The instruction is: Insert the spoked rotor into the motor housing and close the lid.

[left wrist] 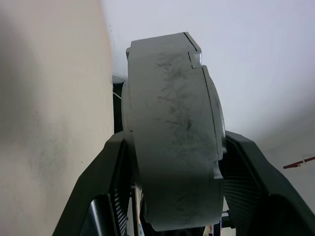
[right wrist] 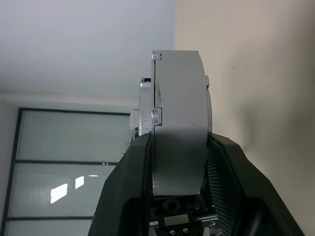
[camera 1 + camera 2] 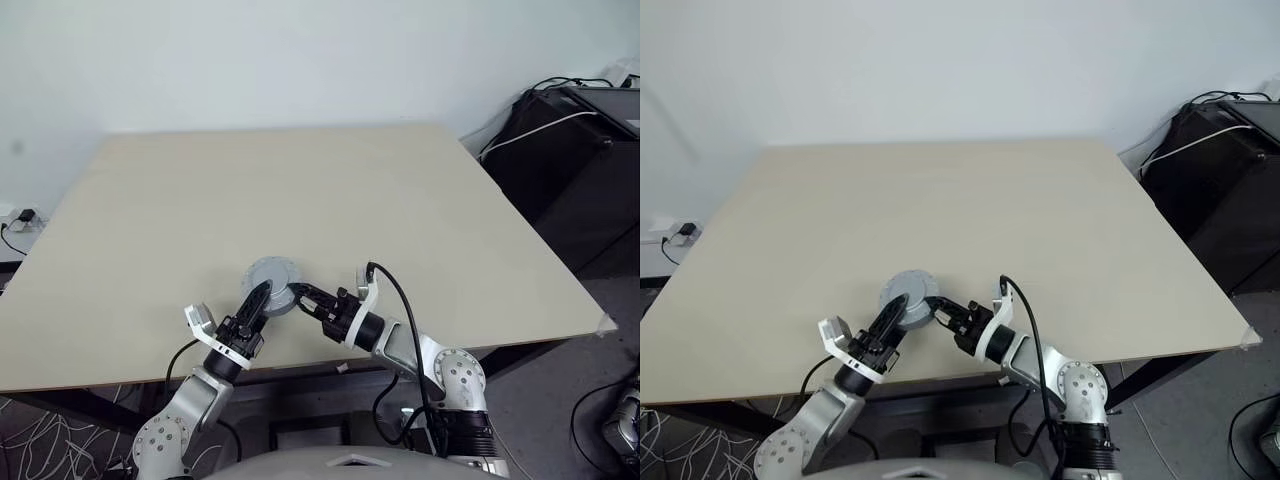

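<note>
The grey round motor housing is held above the table near its front edge. A flat grey lid covers its top; a seam between lid and body shows in the right wrist view. The spoked rotor is hidden. My left gripper reaches the housing from its near left side. In the left wrist view its fingers press both faces of the housing. From the near right my right gripper holds the housing between its black fingers.
The table's front edge runs just behind both wrists. Black cases with cables stand off the table's right side. A power socket sits on the wall at the left.
</note>
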